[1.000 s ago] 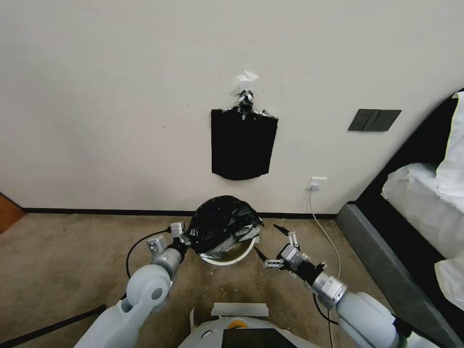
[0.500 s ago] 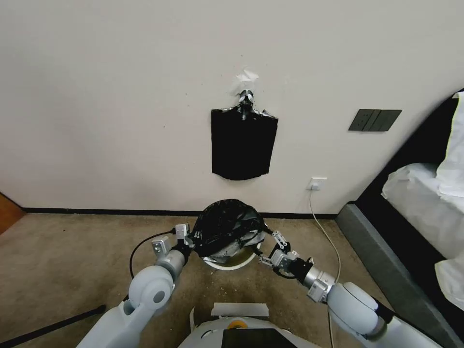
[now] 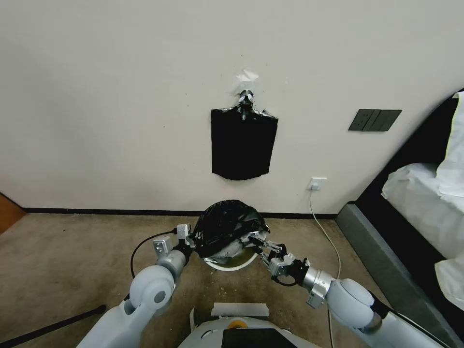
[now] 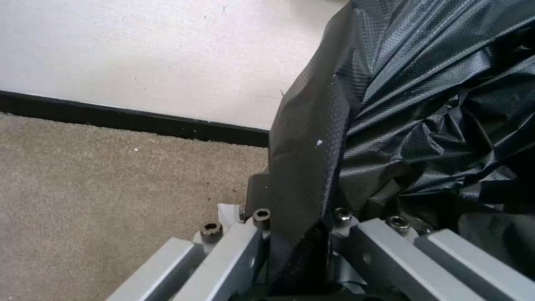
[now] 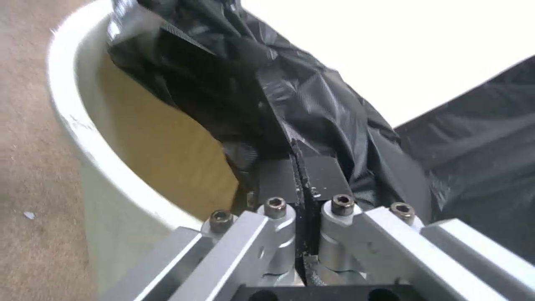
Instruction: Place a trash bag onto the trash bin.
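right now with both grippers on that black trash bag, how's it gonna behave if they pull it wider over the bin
The trash bag is probably floppy: it bunches in deep crinkles between the left gripper and right gripper. Its thin glossy film may slip from the pads or tear. The trash bin looks light, so pulling could tip it.

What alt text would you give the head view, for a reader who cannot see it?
Both grippers, left gripper and right gripper, pinch a black trash bag over a cream trash bin on carpet, below a bag bundle hung on the wall.
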Controlling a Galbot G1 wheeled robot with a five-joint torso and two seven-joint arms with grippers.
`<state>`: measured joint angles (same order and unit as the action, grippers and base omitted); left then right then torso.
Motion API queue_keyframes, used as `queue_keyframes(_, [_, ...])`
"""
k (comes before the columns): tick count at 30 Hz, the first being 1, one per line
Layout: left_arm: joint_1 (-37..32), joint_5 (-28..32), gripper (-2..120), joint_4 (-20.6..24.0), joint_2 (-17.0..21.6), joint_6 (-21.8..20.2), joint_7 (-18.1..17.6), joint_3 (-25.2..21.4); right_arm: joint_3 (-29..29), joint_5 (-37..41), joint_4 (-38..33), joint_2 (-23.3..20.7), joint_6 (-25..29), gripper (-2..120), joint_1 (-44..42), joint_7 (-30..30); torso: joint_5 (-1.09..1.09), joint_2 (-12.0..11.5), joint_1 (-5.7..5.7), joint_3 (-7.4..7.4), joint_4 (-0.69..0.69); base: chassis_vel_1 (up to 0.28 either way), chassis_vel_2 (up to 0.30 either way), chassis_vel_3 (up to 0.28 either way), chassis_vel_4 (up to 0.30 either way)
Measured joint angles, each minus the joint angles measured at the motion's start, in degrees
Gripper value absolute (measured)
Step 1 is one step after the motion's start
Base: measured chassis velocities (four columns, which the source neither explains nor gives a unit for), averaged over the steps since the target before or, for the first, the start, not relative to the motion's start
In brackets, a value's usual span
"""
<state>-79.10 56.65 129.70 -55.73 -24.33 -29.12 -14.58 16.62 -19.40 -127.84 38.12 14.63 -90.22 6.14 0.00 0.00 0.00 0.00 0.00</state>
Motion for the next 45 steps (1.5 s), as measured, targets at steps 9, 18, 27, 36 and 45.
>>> queue_keyframes(9, [1.2, 3.1, 1, -0.2, -0.2, -0.7, -1.4, -1.1, 1.2, 4.3, -1.1, -0.1, 4.7, 0, -3.6, 2.6, 0.00, 0.0, 0.00, 0.00, 0.01, 0.000, 0.000, 0.000, 0.000])
queue_keyframes(18, [2.6, 12.9, 1, 1.1, 0.5, -1.4, -6.2, -2.9, 2.7, 3.8, 2.6, 1.5, 11.0, 0, -8.1, 11.0, 0.00, 0.0, 0.00, 0.00, 0.00, 0.000, 0.000, 0.000, 0.000])
queue_keyframes(27, [0.4, 17.3, 1, 3.5, 0.4, -3.5, -8.9, -3.4, -1.2, 1.0, 14.4, 5.9, 10.7, 0, -2.6, 8.9, 0.00, 0.0, 0.00, 0.00, 0.01, 0.000, 0.000, 0.000, 0.000])
queue_keyframes(36, [-0.2, 18.1, 1, 4.1, 0.1, -4.4, -9.7, -3.0, -2.3, 0.4, 18.9, 7.8, 9.2, 0, -0.9, 7.4, 0.00, 0.0, 0.00, 0.00, 0.00, 0.000, 0.000, 0.000, 0.000])
queue_keyframes(45, [0.2, 17.8, 1, 2.7, -0.8, -3.0, -9.6, -3.0, -2.5, 3.8, 16.7, 8.3, 8.6, 14, -4.2, 5.6, -0.01, 0.0, 0.00, 0.00, 0.00, 0.000, 0.000, 0.000, 0.000])
